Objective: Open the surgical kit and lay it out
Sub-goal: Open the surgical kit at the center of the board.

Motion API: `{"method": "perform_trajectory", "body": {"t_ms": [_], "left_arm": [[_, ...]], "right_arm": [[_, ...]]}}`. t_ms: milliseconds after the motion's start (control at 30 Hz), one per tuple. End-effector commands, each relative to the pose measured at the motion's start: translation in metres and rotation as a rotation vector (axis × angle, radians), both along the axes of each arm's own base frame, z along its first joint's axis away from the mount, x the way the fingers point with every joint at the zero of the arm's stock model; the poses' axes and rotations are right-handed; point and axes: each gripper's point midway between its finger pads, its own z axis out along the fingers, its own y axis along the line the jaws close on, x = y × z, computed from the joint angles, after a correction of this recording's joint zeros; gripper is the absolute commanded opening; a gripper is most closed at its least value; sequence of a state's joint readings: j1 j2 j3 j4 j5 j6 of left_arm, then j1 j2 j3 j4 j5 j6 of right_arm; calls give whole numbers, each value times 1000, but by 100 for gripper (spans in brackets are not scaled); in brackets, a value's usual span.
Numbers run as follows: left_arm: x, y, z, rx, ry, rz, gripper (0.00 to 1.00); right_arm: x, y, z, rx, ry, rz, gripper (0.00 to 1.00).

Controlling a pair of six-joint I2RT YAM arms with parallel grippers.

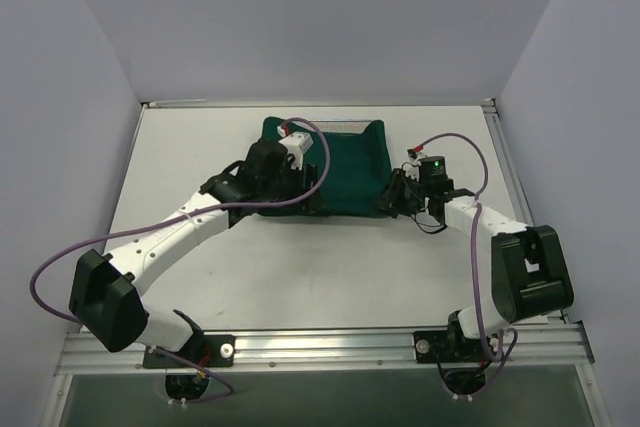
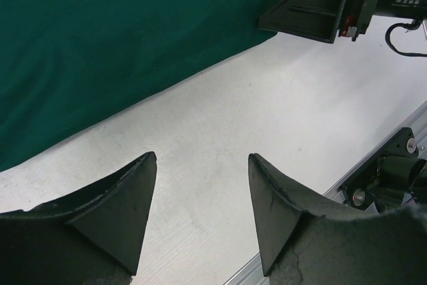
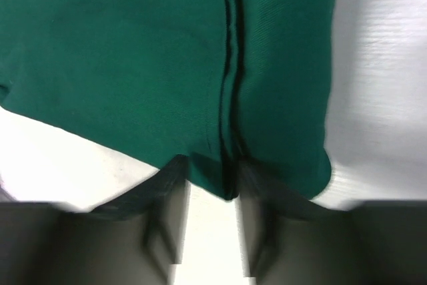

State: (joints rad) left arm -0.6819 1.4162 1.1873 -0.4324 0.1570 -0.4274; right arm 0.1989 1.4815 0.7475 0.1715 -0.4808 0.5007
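Note:
The surgical kit (image 1: 340, 172) lies at the back middle of the table, wrapped in its dark green drape; the tray's back edge shows, but the instruments are hidden. My left gripper (image 1: 312, 199) is open and empty at the drape's near edge. In the left wrist view its fingers (image 2: 202, 156) hover over bare table, with the drape (image 2: 120, 38) beyond them. My right gripper (image 1: 386, 197) is at the drape's near right corner. In the right wrist view its jaws (image 3: 210, 165) are open and straddle a folded corner of the drape (image 3: 167, 51), the cloth tip between the fingertips.
The white table (image 1: 300, 267) has an aluminium rail (image 1: 330, 347) along its near edge and grey walls on three sides. The right gripper's black body (image 2: 313, 5) shows in the left wrist view, close to the drape's corner. Purple cables loop off both arms.

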Motion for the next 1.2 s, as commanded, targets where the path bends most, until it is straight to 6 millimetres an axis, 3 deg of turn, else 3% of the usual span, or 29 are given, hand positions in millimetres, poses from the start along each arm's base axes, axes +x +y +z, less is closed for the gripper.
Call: {"method": "perform_trajectory", "body": {"t_ms": [0,67,100,200,300,333,533,600,733,1000,1100,1133,1167], "left_arm": [[6,-8,20,0,-74,-14,66],[6,-14,22,1,-112,-27,68],[7,-18,21,2,-142,-36,71],[6,-31,23,6,-241,-49,77],[12,-44,30,-13,-330,-37,80],[14,-47,24,-5,-334,-35,82],[30,-75,13,78,-392,-42,83],[36,-81,3,122,-401,-31,83],[51,-74,-13,220,-410,60,84],[79,-57,-20,352,-433,251,85],[91,-54,-18,354,-430,299,72],[96,-55,-16,342,-424,308,50],[100,-53,-16,334,-415,316,39]], "right_arm": [[-2,18,4,54,-8,42,29],[1,23,11,79,-14,49,16],[0,30,24,119,-34,75,3],[9,42,78,198,-129,78,0],[13,51,117,224,-173,86,0],[14,54,122,239,-170,89,0],[18,65,118,321,-125,95,0],[18,68,127,362,-137,82,0],[16,68,137,389,-142,70,0],[10,75,149,478,-136,80,0],[9,75,150,484,-136,79,0],[9,75,152,486,-137,84,0],[10,73,150,481,-133,80,9]]}}
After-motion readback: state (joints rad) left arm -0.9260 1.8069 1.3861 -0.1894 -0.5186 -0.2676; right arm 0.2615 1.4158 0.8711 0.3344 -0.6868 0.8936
